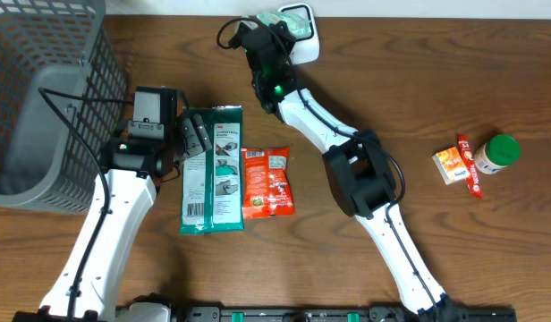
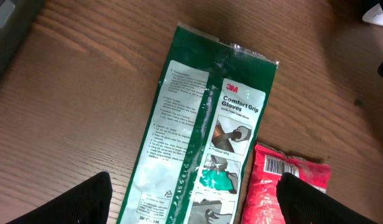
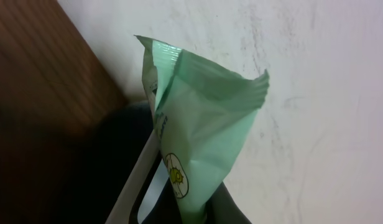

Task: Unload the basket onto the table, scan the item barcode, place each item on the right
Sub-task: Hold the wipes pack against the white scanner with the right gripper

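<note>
A: Where's the item?
B: Pale green plastic pouch (image 1: 293,20) is at the far edge of the brown wooden desk (image 1: 436,80), just right of centre. The right gripper (image 1: 280,31) is clamped on its lower end, jaws fully closed. In the wrist view the crimped top sticks up free.
A: Arm pose?
B: Right arm is stretched long from the near edge, elbow at mid-desk, forearm angled left toward the far edge. The pouch sits against a white rounded-corner device (image 1: 309,45). Can't tell if they touch.
A: Left side?
B: Left arm comes up from the near-left corner with the wrist turned right. The left gripper (image 1: 197,134) has its jaws spread wide and holds nothing. It's over the far end of a flat dark green glove pack (image 1: 213,170). A red snack packet (image 1: 267,183) lies against the pack's right edge, barcode up.
A: Rest?
B: Grey wire basket (image 1: 43,98) is at the far-left corner. Small orange box (image 1: 449,165), red stick packet (image 1: 470,165) and green-lidded jar (image 1: 497,152) are clustered near the right edge.
</note>
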Available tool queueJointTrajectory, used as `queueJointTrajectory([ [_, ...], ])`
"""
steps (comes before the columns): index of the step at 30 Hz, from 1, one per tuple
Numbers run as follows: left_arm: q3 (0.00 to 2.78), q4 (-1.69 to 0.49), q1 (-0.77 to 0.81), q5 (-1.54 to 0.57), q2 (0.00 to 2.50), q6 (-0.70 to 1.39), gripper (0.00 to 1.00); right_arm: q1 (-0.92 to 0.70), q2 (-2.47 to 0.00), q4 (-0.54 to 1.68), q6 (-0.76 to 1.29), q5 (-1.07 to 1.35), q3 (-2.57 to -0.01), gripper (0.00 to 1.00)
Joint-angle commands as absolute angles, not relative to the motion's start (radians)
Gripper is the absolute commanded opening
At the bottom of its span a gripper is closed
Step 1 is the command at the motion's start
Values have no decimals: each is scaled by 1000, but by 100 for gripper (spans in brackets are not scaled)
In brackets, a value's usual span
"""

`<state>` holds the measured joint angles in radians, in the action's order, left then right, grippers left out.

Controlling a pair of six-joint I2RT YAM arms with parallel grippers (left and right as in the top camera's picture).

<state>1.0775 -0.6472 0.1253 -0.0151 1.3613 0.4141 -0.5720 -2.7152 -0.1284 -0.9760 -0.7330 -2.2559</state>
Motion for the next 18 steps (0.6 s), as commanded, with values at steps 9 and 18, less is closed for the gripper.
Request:
queueJointTrajectory([
  [9, 1079, -647, 123, 5, 1359, 401, 85, -569, -2732, -379, -1165, -732, -2257, 1],
  [18, 1079, -648, 123, 5, 1359, 401, 85, -557, -2733, -406, -1165, -666, -2257, 1],
])
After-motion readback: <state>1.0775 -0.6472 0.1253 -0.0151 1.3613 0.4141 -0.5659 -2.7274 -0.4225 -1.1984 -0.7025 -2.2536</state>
